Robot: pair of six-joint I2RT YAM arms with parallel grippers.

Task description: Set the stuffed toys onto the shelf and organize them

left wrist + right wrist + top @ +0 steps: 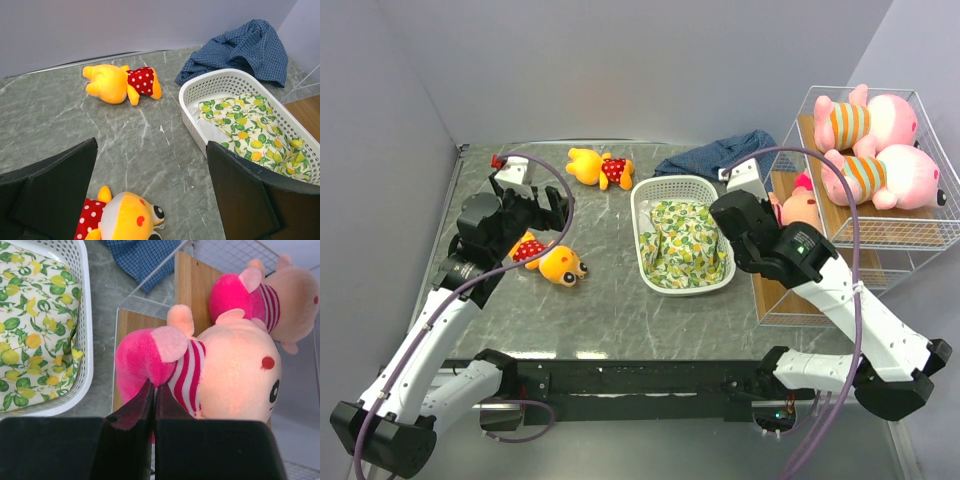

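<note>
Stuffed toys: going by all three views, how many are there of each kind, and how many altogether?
Pink pigs in orange-striped shirts: 2
Yellow-orange bears in red: 2
Peach dolls in pink-striped tops: 2
Total: 6

grey table (610, 310) holds bears (600, 167), basket (645, 240), blue cloth (715, 155); shelf (770, 295) holds pigs (880, 120)

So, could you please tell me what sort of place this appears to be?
Most likely a robotics lab bench rather than a home: a left arm and right arm bolted to a marble-patterned table, plain grey partition walls boxing it in, and staged props like the shelf and basket.
</note>
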